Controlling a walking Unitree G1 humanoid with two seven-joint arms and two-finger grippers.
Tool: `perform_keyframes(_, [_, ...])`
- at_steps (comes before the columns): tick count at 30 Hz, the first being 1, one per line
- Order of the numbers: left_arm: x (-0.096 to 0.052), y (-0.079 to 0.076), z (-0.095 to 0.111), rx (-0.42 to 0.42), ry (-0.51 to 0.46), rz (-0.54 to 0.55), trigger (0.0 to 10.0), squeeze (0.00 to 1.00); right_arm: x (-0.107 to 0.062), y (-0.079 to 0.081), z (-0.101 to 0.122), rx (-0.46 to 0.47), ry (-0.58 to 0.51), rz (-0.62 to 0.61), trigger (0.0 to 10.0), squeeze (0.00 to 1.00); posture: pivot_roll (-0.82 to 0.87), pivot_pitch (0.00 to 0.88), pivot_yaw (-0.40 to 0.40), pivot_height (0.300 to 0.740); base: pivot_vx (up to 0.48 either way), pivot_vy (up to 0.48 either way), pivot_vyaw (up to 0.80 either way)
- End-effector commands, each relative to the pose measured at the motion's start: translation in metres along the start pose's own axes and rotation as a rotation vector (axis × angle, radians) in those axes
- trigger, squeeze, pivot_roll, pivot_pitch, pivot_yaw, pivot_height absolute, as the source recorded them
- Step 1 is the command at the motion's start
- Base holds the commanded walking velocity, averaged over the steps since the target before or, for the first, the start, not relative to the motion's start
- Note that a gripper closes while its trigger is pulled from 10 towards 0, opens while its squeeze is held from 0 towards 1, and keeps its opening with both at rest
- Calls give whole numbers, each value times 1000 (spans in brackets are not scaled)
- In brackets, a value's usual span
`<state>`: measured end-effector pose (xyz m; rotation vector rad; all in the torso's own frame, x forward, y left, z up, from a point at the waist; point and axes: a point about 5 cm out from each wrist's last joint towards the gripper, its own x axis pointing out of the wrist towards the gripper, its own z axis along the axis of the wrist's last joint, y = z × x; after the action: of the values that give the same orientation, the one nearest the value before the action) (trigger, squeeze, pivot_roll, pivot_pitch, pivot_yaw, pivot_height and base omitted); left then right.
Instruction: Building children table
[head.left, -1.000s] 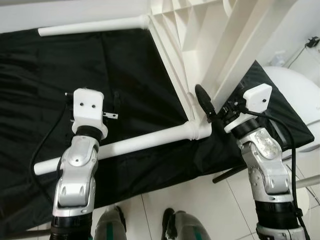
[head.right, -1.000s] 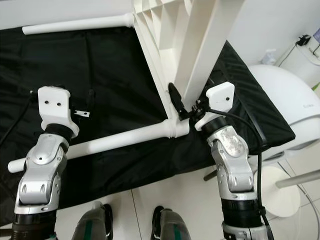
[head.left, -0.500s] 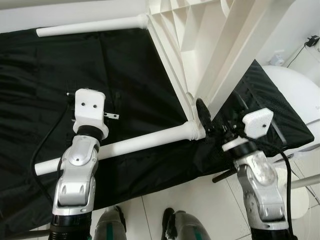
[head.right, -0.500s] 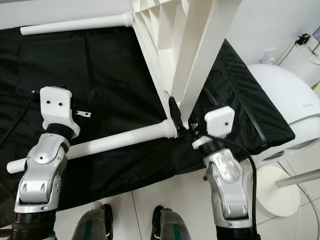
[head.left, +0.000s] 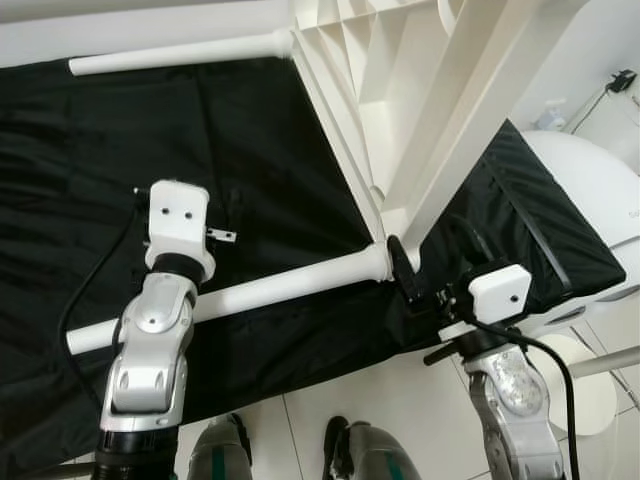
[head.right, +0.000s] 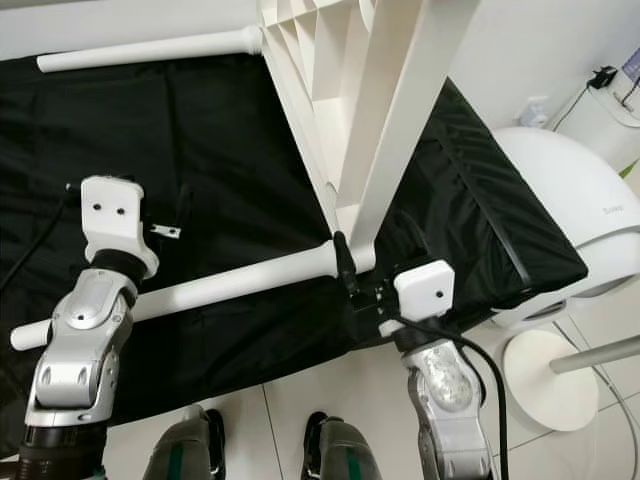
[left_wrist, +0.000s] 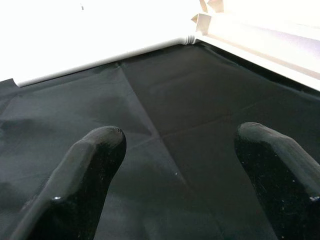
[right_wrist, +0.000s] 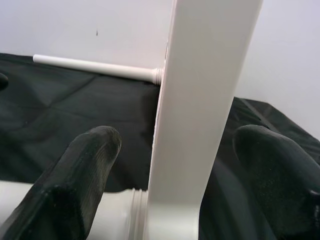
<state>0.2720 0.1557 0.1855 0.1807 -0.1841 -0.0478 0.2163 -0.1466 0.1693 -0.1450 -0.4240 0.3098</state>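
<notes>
A: Where is the children's table (head.left: 400, 110) right now?

B: It stands tipped on its edge on the black cloth (head.left: 250, 140) that covers the bench, ribbed underside facing the robot's left. Two legs are fitted on this side: the near leg (head.left: 260, 290) runs out over the cloth toward the robot's left, and the far leg (head.left: 180, 52) lies along the back edge.

A: And the grippers?

B: The right gripper (right_wrist: 175, 165) sits at the near corner, its jaws apart with the white edge rail (right_wrist: 200, 100) of the top standing between them, not clamped on it as far as I can see. The left gripper (left_wrist: 180, 165) hovers over bare cloth beyond the near leg, jaws apart too, holding nothing.

A: How will it handle, do you think?

B: I judge it to be moulded plastic, so light and stiff, but smooth and glossy, likely slippery under hard black fingers. Balanced on edge, it could tip or pivot from a small push.

A: Where would you take hold?

B: On the flat rail near the corner, where the right jaws already straddle it; flat faces give a better seat than the round leg. The leg would probably roll in the grip, and levering on its outer end could strain the collar (head.left: 378, 262) where it meets the top.
</notes>
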Motion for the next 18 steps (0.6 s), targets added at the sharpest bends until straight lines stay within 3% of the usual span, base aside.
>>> perform_keyframes(1, [-3,-2,-3,10,6,-23,10000,0,-5,-3,-6,8,21,-7,10000,1000,31,142,-50,740,0,0,0])
perform_keyframes(2, [-4,-1,-4,4,7,-22,10000,180,-6,-4,-8,2,29,-1,10000,1000,33,143,-50,740,0,0,0])
perform_keyframes(3, [-4,-1,-4,4,7,-22,10000,180,-6,-4,-8,2,29,-1,10000,1000,33,143,-50,740,0,0,0])
perform_keyframes(4, [-5,-1,-4,-5,2,-26,10000,886,-6,-3,-10,-5,34,2,10000,1000,36,143,-52,740,0,0,0])
perform_keyframes(5, [-5,-1,-4,-5,2,-26,10000,886,-6,-3,-10,-5,34,2,10000,1000,36,143,-52,740,0,0,0])
perform_keyframes(6, [-6,0,-3,-12,-7,-27,10000,1000,-6,-3,-11,-13,36,7,10000,549,39,144,-53,740,0,0,0])
perform_keyframes(7, [-7,1,-3,0,-9,-21,10000,1000,-6,-2,-11,-21,36,10,10000,0,42,144,-54,740,0,0,0])
perform_keyframes(10, [-8,2,-3,10,-2,-22,10000,1000,-7,-2,-11,-22,38,22,10000,0,43,145,-53,740,0,0,0])
perform_keyframes(11, [-9,3,-3,20,-2,-18,10000,0,-7,0,-11,-2,37,35,10000,0,45,147,-53,740,0,0,0])
perform_keyframes(12, [-12,3,-3,-25,-10,-30,10000,349,-8,0,-11,3,35,38,10000,1000,45,148,-53,740,0,0,0])
perform_keyframes(14, [-14,3,-2,-62,-18,-40,10000,349,-9,0,-10,7,34,38,10000,1000,45,148,-53,740,0,0,0])
perform_keyframes(15, [-17,4,-2,-50,-20,-31,10000,1000,-10,-1,-11,-4,36,32,10000,1000,45,150,-52,740,0,0,0])
perform_keyframes(16, [-18,6,-3,-11,-7,-6,10000,1000,-10,-2,-11,-15,40,26,10000,1000,45,152,-52,740,0,0,0])
perform_keyframes(17, [-20,7,-5,8,2,12,10000,1000,-11,-3,-12,-19,43,22,10000,733,44,152,-52,740,0,0,0])
perform_keyframes(18, [-20,7,-5,8,2,12,10000,1000,-11,-3,-12,-19,43,22,10000,733,44,152,-52,740,0,0,0])
